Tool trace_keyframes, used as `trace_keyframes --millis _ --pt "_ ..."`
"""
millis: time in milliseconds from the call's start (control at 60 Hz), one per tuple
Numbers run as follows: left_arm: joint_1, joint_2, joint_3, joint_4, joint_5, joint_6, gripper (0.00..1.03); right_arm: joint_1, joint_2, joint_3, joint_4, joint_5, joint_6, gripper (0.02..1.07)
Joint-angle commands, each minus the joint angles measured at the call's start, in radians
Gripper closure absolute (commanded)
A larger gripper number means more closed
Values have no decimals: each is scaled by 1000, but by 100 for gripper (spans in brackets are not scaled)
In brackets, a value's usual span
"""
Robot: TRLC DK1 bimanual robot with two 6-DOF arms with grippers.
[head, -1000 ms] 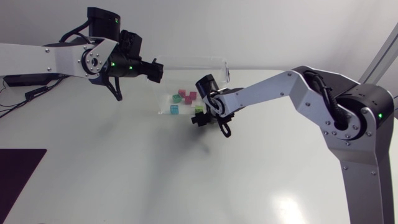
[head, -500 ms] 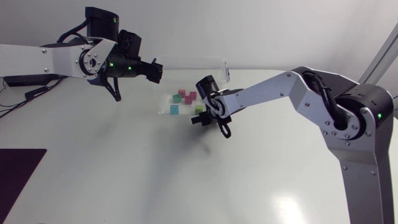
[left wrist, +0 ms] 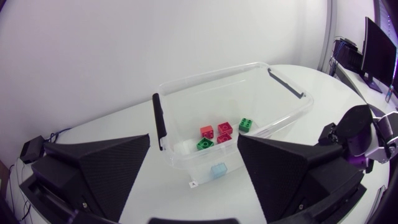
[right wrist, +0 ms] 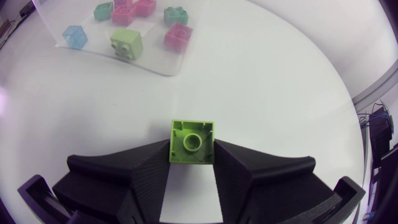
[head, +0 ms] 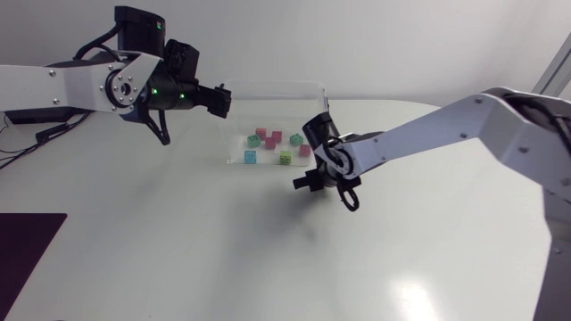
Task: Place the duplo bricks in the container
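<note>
The right gripper [head: 312, 181] has pulled back from the box [head: 268, 86]. It is now further right and nearer, over the table [head: 178, 250]. It is clamped on a green brick [right wrist: 191, 142]. The left gripper [head: 220, 101] has hardly moved. It hangs by the box's far left corner with its fingers wide apart. The other bricks [left wrist: 219, 132] lie in the box as before.

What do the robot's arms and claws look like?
The left arm and right arm are silver-grey with round black joints, and black cables loop by their wrists. The left gripper and right gripper are matte black, each with two broad wedge-shaped fingers.
</note>
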Motion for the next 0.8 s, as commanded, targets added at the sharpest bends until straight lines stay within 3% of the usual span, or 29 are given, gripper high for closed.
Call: trace_keyframes --millis 0,367,783 --pt "1 -29 -32 1 10 17 5 -11 -122 -40 -7 -2 -16 66" --pt "-5 -87 -73 -5 8 11 5 -5 -315 95 -140 -17 -19 66" --pt "-2 -294 -268 10 3 27 5 19 -110 438 -190 0 -54 66"
